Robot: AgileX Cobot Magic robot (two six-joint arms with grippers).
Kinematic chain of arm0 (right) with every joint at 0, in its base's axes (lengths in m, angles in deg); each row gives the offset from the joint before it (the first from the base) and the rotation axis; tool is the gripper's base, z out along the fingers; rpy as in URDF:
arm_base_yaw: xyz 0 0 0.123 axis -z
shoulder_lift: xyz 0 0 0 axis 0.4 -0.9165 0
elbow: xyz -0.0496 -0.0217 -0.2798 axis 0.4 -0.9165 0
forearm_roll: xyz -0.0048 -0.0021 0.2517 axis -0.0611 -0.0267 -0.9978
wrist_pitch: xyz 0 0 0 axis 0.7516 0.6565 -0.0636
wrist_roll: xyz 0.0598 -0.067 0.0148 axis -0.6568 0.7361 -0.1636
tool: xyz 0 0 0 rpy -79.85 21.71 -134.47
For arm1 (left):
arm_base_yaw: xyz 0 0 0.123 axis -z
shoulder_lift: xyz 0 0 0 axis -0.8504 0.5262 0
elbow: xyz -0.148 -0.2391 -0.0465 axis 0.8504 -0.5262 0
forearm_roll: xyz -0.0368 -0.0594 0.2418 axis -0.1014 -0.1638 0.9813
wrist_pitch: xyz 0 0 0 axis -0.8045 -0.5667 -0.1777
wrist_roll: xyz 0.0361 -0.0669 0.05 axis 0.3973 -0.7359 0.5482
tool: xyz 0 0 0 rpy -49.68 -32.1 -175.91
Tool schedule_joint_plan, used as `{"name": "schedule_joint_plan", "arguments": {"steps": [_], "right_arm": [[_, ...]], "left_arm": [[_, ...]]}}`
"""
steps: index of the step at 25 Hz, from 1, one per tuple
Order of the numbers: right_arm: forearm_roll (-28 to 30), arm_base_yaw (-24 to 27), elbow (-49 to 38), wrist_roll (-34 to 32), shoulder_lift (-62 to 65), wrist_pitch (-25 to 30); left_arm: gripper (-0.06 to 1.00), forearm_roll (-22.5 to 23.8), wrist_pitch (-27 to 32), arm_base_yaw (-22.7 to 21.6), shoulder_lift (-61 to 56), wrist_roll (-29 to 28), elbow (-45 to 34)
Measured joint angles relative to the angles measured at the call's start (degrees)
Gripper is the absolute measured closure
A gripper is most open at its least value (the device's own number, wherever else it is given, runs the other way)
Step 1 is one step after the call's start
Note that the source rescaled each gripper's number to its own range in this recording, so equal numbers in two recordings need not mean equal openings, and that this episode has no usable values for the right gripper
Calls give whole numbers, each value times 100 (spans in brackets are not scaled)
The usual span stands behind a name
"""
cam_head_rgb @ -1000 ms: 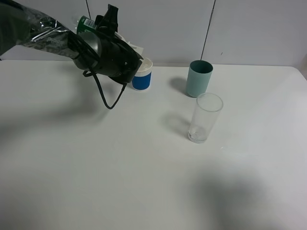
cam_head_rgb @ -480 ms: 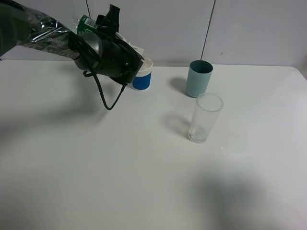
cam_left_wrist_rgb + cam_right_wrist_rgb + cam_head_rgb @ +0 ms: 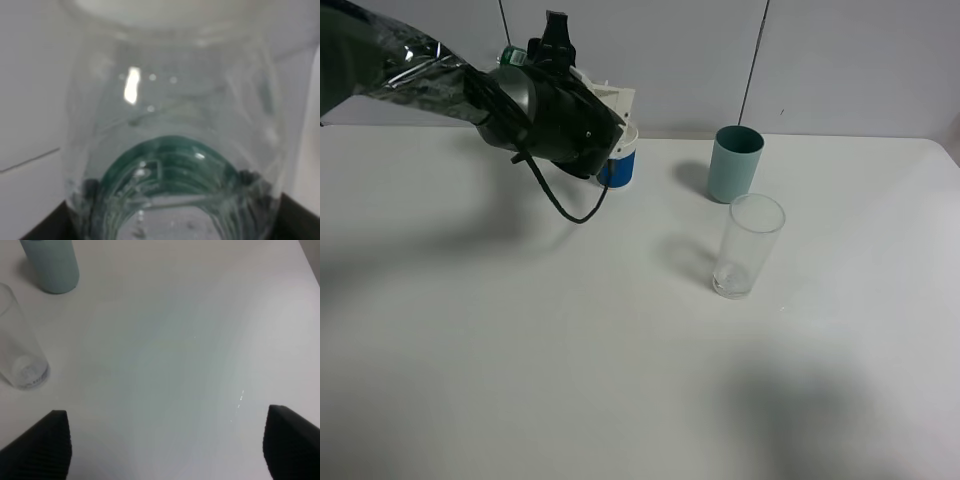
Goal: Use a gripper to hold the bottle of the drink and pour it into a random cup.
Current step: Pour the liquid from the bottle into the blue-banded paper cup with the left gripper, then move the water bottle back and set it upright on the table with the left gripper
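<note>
On a white table [image 3: 620,380] w/ grey panelled wall [image 3: 840,60] as bkgd: pour under way, by the look of it. Held in the left gripper [image 3: 558,105], jaws closed tight on it: the bottle [image 3: 510,56], tipped over or just beside the blue-banded cup [image 3: 617,165]; which of the two, not clear from the high view. Green-label end raised up and away from the cup; neck end hidden behind the black gripper body. From the left wrist: clear bottle shoulder filling the view, pale round shape beyond it, prob. the cup's mouth. No stream visible; level of the drink impossible to read. Teal cup [image 3: 735,163] to the right of the blue-banded cup, apart from it; tall clear glass [image 3: 748,247] farther right and nearer the camera. Out of the high view, prob. beyond the glass from the cup: the right gripper [image 3: 175,442], fingers spread wide w/ nothing btwn them, bare table below. Risks from here: spill beside the cup if bottle mouth not centred over the rim, esp. w/ the rim blocked from view; cup knocked over by the gripper body or the dangling black cable [image 3: 575,219], both v. close to it; sudden gush if tipped too steeply; slip of smooth plastic in the grip.
</note>
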Motion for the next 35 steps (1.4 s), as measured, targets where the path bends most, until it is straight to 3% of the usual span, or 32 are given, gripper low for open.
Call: {"name": "schedule_joint_plan", "arguments": {"steps": [10,13,18,23,26,30,35], "right_arm": [[0,0,0,0,0,0],[0,0,0,0,0,0],[0,0,0,0,0,0],[0,0,0,0,0,0],[0,0,0,0,0,0],[0,0,0,0,0,0],[0,0,0,0,0,0]], "left_arm": [[94,-46,-1462,12,-1148,-3096,-13],[94,-531,-2236,-29,-1644,-3686,-59],[94,-1917,-3515,-266,-2357,-3812,-190],[94,-3096,-5124,-530,-2998,-3419,-774],[94,-3979,-6041,-737,-3331,-2794,-1327],[94,-5212,-6753,-905,-3748,-1574,-2122],[94,-6992,-7049,-1077,-4079,415,-3002]]}}
